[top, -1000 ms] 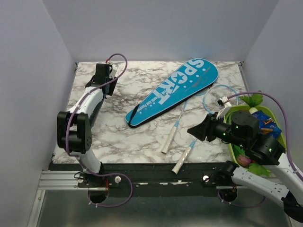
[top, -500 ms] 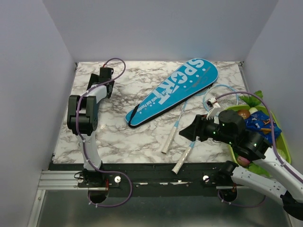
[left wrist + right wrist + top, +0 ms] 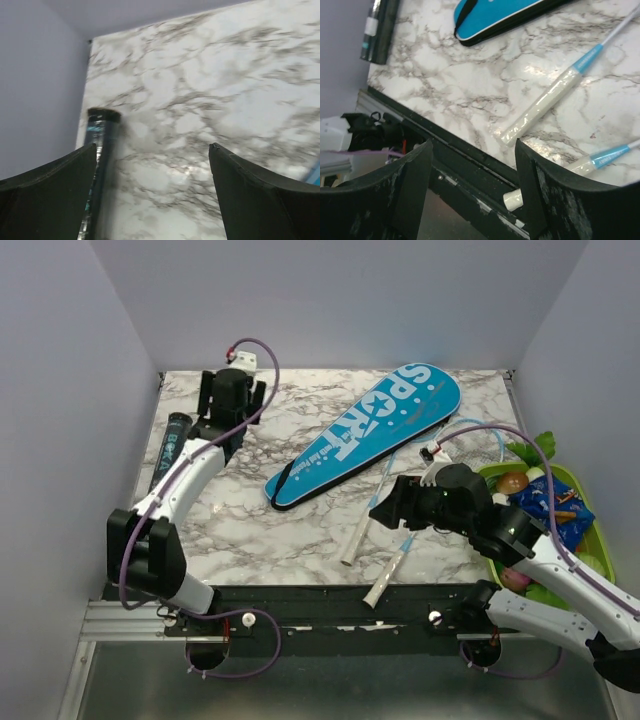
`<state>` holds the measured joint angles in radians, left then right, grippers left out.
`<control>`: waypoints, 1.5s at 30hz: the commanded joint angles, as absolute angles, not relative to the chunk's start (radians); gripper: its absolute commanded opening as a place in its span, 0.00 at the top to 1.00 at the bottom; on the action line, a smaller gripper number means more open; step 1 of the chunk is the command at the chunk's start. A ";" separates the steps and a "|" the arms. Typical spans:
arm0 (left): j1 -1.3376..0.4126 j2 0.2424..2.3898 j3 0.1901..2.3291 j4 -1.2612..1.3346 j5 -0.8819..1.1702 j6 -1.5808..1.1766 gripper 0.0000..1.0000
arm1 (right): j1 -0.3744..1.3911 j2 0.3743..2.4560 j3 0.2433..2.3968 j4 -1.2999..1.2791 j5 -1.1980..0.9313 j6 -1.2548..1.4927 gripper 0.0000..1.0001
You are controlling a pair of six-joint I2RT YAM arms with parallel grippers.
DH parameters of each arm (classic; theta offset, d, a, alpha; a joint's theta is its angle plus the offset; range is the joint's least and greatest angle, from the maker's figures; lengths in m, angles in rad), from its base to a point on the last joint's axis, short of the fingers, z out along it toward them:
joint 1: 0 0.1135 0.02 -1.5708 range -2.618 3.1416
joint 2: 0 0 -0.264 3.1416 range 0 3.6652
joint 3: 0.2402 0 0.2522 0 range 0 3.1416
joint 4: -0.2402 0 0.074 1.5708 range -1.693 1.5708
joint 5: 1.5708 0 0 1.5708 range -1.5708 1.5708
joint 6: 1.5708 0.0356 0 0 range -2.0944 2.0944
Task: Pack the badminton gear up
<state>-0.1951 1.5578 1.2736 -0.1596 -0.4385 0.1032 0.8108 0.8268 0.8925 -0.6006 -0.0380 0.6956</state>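
Right wrist: my right end effector [image 3: 474, 150] spread, empty, near white racket handle [image 3: 540, 107]; I'd centre over it, descend square.

Left arm [image 3: 185, 480] stretched well left of the cyan bag [image 3: 365, 435], left gripper [image 3: 152, 150] spread wide; right gripper [image 3: 472, 145], also parted, hangs on its near side.

Black-and-white arms [image 3: 188, 475] — purple cables [image 3: 268, 360], black fingers [image 3: 45, 200]

A dark tube [image 3: 168, 448], seemingly teal-lettered, lies at the left edge of the marble table [image 3: 250, 530]; a green tray [image 3: 603, 540] of toy food sits far right.
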 commanded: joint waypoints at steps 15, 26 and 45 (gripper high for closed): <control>-0.678 1.684 1.130 -0.038 0.098 0.212 0.01 | 0.726 0.854 0.807 -0.627 0.235 0.723 0.30; -0.690 1.810 1.138 0.021 0.115 0.226 0.02 | 0.719 0.813 0.719 -0.632 0.150 0.785 0.30; -0.689 1.904 1.154 0.069 0.118 0.210 0.49 | 0.719 0.781 0.655 -0.614 0.129 0.811 0.33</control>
<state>-0.6876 1.8862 1.1442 0.0330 0.0895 0.2169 0.7223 0.7937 0.6720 -0.6281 0.1402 0.7967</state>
